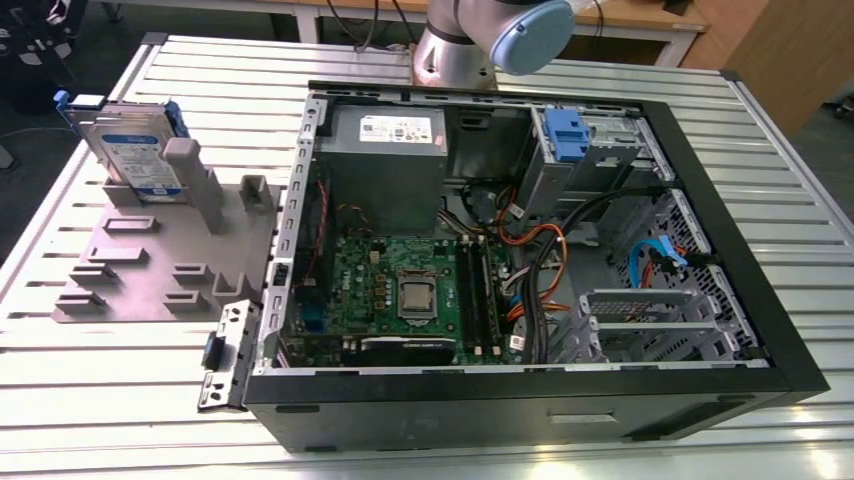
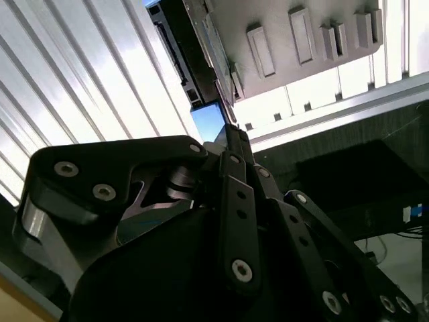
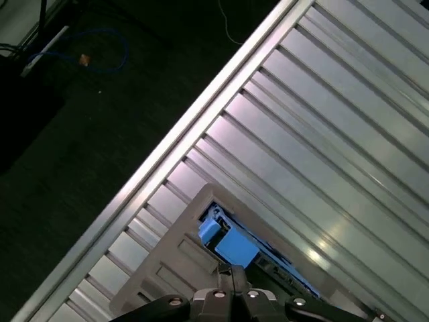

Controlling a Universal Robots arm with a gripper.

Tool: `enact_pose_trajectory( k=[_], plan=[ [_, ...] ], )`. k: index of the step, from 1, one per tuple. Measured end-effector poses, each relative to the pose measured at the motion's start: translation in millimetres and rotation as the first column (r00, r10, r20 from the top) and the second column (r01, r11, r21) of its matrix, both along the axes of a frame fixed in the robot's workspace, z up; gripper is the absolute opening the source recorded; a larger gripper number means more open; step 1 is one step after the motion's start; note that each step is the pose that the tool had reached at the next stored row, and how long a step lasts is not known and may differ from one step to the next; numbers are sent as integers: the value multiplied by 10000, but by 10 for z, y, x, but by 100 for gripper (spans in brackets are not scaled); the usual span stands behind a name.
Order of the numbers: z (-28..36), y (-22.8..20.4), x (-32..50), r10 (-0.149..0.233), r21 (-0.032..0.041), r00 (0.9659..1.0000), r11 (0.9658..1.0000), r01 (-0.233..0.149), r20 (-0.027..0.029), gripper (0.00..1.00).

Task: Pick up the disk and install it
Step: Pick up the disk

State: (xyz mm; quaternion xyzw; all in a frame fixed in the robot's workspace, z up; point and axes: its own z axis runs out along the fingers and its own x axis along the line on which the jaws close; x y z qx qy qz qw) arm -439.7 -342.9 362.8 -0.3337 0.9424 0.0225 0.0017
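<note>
The disk [image 1: 134, 150] stands on edge in a slot of the grey holder [image 1: 147, 265] at the exterior view's left, silver-grey with a white-and-blue label and a blue frame. In both wrist views I look down on it edge-on: its dark edge [image 2: 191, 60] and the blue frame end [image 3: 231, 247] lie just beyond my gripper [image 3: 232, 271]. The black fingers [image 2: 234, 144] meet at one tip with nothing between them. The holder's blocks [image 2: 301, 33] show beside it.
The open black computer case [image 1: 747, 330] lies at the exterior view's right, with a motherboard, cables and a drive bay with a blue latch [image 1: 566, 135]. The ribbed metal table [image 3: 348, 114] ends close to the holder; dark floor lies past its edge.
</note>
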Motion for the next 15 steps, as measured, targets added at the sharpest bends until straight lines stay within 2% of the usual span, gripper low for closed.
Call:
enact_pose_trajectory(
  k=[7,15],
  plan=[
    [0,0,0,584,0,9983,9983,-584,0,11],
    [0,0,0,669,0,9978,9978,-669,0,11]
  ],
)
